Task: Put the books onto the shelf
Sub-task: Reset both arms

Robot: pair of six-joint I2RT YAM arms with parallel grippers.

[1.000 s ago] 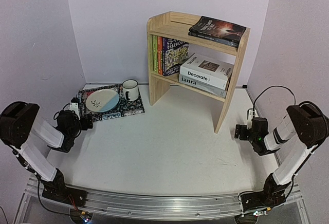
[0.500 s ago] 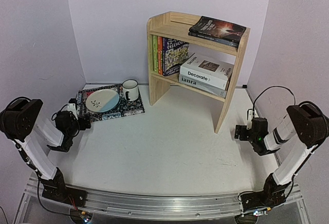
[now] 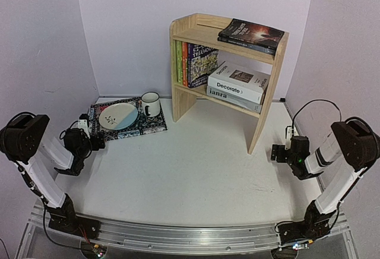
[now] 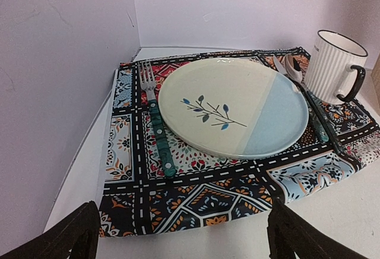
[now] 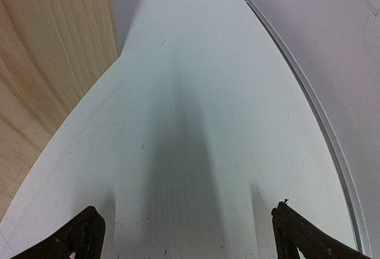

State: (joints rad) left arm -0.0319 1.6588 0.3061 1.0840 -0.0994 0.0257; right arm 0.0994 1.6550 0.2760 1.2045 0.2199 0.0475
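Top external view: the books (image 3: 252, 35) were all found on the shelf (image 3: 261, 101). Two dark ones lay flat on the upper board. On the lower board the paperbacks stood upright, with "Decorate" stacked on a grey one beside them. No book was seen elsewhere, so the task was judged complete (nothing left to place). The left gripper (image 3: 90, 133) was held low just beside the mat (image 4: 127, 152), aimed at the plate (image 4: 231, 104), its jaws spread wide and empty. The right gripper (image 3: 276, 152) was held low near the shelf's side panel, well apart from the books, likewise released and empty.
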